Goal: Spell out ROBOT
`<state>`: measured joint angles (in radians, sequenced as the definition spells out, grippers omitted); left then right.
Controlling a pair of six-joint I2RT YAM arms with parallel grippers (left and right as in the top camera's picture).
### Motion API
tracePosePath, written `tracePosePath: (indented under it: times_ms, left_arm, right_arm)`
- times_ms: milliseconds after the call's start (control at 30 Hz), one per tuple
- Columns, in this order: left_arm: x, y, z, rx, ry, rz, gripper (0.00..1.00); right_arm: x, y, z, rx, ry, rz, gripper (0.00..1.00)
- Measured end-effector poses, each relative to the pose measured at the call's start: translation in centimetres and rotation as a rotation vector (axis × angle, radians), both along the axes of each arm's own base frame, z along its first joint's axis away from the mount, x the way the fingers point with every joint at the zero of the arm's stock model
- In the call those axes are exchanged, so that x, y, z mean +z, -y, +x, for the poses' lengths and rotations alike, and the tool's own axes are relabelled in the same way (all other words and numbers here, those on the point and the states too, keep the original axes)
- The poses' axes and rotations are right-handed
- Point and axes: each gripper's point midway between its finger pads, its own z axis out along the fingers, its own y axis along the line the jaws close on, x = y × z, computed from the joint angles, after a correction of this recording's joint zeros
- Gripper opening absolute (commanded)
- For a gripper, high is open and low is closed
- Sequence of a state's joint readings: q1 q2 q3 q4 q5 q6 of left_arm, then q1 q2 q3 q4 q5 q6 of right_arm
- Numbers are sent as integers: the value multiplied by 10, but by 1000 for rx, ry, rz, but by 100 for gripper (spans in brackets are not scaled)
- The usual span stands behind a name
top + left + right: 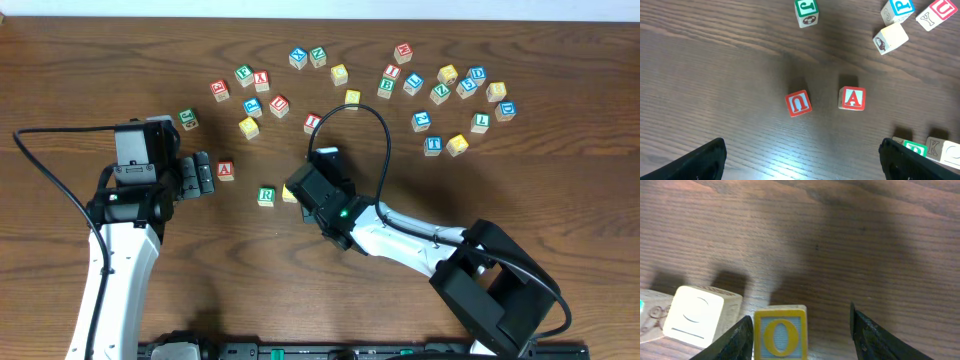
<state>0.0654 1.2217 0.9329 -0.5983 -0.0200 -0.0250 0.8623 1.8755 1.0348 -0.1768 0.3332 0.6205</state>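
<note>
**Right gripper** [801, 317]: black, two-fingered. Jaws partly spread and straddling a cube without clamping it. One finger sits close against the cube's side; the other stands clear, with bare wood between.

**O cube** [780, 332]: small, wooden, yellow letter on a grey ground with a yellow border. It stands on the table [840, 240], dark brown woodgrain, with the O face toward the wrist camera.

**R cube** [266, 196]: small, wooden, green-lettered. In the overhead view it lies just beside the O cube, in line with it.

**Pale cube** [695, 316]: cream face, faint markings, just beside the O cube. It may be the R cube; I cannot tell.

**Handling note:** centre the jaws so both fingers act evenly. Keep the O face up and square to R. Move straight up or down so no finger drags a neighbour.

**Left gripper** [801, 146]: wide open and empty, above the red-lettered A cube [852, 98] and U cube [798, 103]. Leave it idle.
</note>
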Motion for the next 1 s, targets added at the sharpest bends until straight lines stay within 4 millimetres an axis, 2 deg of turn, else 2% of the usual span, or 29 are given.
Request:
tracePosePath:
  times_ms: [1000]
  left_arm:
    - [0, 0, 0, 0, 1, 0, 96]
  right_arm:
    - [-1, 20, 4, -48, 26, -85, 58]
